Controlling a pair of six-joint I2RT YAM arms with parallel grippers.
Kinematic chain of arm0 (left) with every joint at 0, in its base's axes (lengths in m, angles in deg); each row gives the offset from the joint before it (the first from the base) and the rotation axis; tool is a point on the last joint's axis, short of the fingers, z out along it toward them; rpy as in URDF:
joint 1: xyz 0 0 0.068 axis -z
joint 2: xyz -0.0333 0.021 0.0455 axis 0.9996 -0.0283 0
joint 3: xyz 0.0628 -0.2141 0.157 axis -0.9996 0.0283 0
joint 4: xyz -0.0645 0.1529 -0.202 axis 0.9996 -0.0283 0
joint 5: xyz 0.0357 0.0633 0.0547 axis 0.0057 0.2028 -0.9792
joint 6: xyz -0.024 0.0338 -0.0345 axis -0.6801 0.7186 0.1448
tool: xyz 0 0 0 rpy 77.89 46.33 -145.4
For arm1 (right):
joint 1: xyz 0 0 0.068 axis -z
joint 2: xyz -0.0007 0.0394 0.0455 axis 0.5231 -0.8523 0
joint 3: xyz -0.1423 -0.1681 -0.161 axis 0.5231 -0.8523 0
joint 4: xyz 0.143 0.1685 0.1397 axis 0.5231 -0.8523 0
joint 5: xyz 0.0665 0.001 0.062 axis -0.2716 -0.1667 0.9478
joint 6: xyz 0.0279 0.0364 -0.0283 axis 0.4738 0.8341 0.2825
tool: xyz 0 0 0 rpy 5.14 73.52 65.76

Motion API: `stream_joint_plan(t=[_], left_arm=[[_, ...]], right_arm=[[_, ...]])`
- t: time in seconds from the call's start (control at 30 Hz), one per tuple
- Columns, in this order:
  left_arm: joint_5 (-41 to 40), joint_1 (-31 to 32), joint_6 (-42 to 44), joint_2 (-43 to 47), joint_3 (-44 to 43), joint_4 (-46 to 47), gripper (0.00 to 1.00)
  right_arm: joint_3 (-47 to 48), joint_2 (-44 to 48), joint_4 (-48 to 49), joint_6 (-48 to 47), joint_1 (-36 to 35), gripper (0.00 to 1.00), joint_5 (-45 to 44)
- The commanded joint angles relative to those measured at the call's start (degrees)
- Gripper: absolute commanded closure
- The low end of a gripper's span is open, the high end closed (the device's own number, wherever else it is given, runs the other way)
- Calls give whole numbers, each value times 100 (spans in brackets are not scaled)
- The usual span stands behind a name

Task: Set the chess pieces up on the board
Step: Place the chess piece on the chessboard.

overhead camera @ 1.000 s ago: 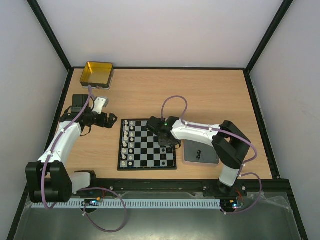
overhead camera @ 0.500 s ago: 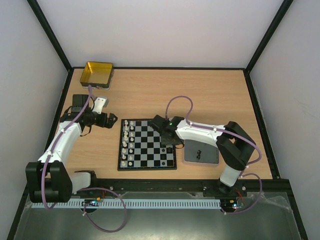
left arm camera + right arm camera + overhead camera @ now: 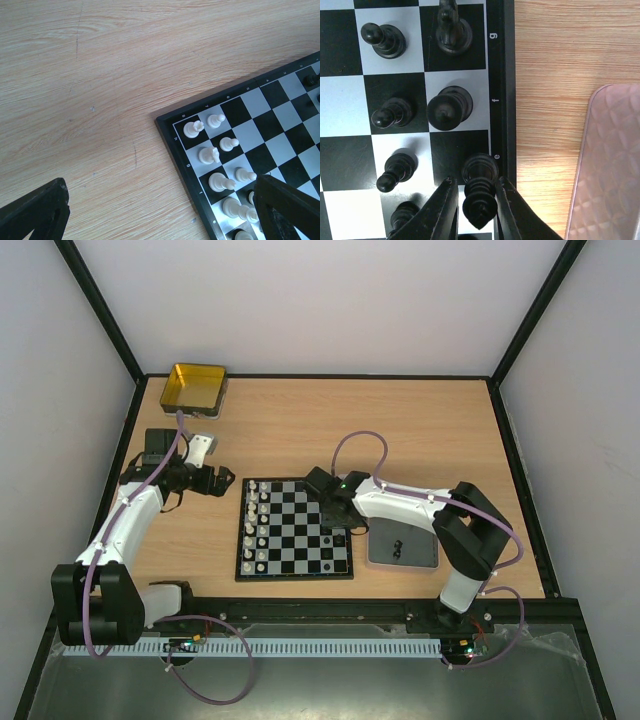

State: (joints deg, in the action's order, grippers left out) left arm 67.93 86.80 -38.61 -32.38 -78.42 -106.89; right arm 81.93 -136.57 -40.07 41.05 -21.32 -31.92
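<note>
The board [image 3: 295, 577] lies in the middle of the table. White chess pieces [image 3: 256, 525] line its left two columns [image 3: 192, 129], and black ones stand along its right side [image 3: 449, 106]. My right gripper [image 3: 476, 200] is over the board's right rim [image 3: 500, 75] by the letter e. Its fingers [image 3: 445, 205] are shut on a black chess piece [image 3: 480, 192], whose base sits on the dark edge square. My left gripper [image 3: 222, 483] hovers wide open over bare wood, left of the board's far-left corner [image 3: 175, 145], with nothing between its fingers.
A grey tray [image 3: 402, 545] sits just right of the board and shows as a pinkish-grey corner [image 3: 610, 165] in the right wrist view. A gold tin [image 3: 194, 387] stands at the far left corner of the table.
My right arm has shifted a little to the right, bringing its gripper to the board's right edge. The left arm has not moved.
</note>
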Motion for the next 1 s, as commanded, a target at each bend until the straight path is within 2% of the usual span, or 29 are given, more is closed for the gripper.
stream_joint_plan(t=[0.0,0.73,0.97], left_arm=[[6,-35,34,12,-61,-62,0],[12,-39,44,-10,-69,-71,1],[18,-35,43,-13,-75,-71,1]], right_arm=[[13,57,39,-62,30,80,9],[19,-8,105,-59,30,82,141],[36,29,69,-46,30,77,134]])
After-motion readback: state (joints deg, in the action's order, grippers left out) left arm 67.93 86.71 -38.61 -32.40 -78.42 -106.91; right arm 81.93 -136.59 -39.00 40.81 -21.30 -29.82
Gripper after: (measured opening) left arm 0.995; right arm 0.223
